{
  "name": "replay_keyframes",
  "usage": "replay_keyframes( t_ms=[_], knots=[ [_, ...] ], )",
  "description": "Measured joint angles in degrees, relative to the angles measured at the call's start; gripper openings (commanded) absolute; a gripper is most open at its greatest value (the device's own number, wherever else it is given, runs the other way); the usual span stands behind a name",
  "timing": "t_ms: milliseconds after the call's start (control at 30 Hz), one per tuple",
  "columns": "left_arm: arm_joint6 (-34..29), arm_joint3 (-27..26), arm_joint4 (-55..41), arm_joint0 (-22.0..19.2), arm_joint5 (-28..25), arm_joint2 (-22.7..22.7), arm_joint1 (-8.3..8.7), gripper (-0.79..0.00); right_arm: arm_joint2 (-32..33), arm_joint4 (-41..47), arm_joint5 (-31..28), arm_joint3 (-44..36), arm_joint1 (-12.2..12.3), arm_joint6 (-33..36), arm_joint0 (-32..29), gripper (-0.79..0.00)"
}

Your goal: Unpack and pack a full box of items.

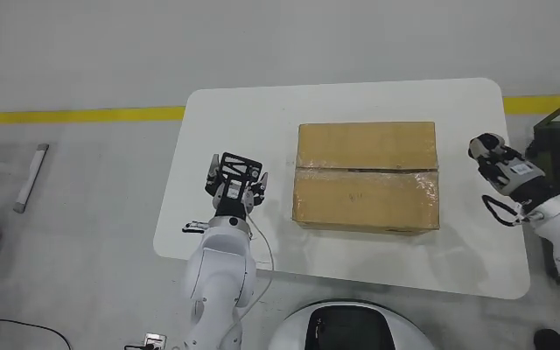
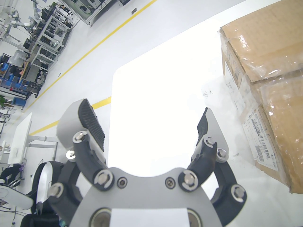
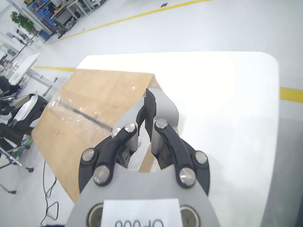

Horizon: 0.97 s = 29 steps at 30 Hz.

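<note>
A brown cardboard box (image 1: 366,177) lies in the middle of the white table (image 1: 262,114), its flaps closed and its centre seam taped over. My left gripper (image 1: 236,172) hovers over the table's left part, apart from the box, open with nothing between its fingers. In the left wrist view the open gripper (image 2: 148,116) has the box (image 2: 267,72) off to one side. My right gripper (image 1: 484,147) sits at the table's right edge, beside the box's right end, shut and empty. The right wrist view has the shut gripper (image 3: 147,95) just in front of the box (image 3: 94,100).
A yellow floor line (image 1: 87,114) runs behind the table. A dark object (image 1: 551,131) stands off the table's right edge. A pale bar (image 1: 31,175) lies on the floor far left. Bare table surface surrounds the box.
</note>
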Motion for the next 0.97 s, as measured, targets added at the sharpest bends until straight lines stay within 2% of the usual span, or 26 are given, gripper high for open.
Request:
replay_keyframes(
  t_ms=[133, 433, 633, 667, 700, 733, 767, 800, 833, 967],
  knots=[
    [3.40, -0.95, -3.88, 0.61, 1.56, 1.21, -0.19, 0.000, 2.58, -3.10, 0.52, -0.75, -0.14, -4.54, -2.71, -0.785],
    [5.10, -5.30, -22.20, 2.21, 9.79, 2.42, -1.20, 0.000, 8.53, -5.72, 0.30, -12.31, -0.88, -7.00, -14.21, -0.785],
    [7.81, -5.49, -21.24, 1.44, 11.95, 1.91, -1.14, 0.000, 9.17, -6.23, 0.30, -18.89, -1.18, -5.42, -17.24, -0.785],
    [7.98, -5.33, -20.63, 1.21, 12.38, 1.87, -1.13, 0.000, 9.27, -6.42, -0.50, -18.93, -1.18, -5.25, -17.37, -0.745],
    [8.03, -5.17, -20.01, 1.02, 12.68, 1.88, -1.12, 0.000, 9.33, -6.62, -1.00, -18.89, -1.18, -5.13, -17.49, -0.486],
    [8.10, -5.00, -19.34, 0.82, 12.95, 1.96, -1.11, 0.000, 9.36, -6.73, -1.33, -18.84, -1.19, -4.94, -17.67, 0.000],
    [8.34, -4.81, -18.64, 0.60, 13.19, 2.14, -1.10, 0.000, 9.36, -6.63, -1.44, -18.67, -1.22, -4.59, -17.90, 0.000],
    [8.48, -4.74, -18.37, 0.53, 13.26, 2.23, -1.10, -0.001, 9.34, -6.42, -1.38, -18.54, -1.24, -4.42, -17.96, -0.768],
    [8.54, -4.71, -18.30, 0.50, 13.28, 2.27, -1.10, -0.001, 9.33, -6.28, -1.31, -18.48, -1.25, -4.37, -17.97, -0.728],
    [8.54, -4.72, -18.35, 0.52, 13.26, 2.26, -1.10, 0.000, 9.33, -6.24, -1.25, -18.48, -1.26, -4.38, -17.95, -0.440]
  ],
)
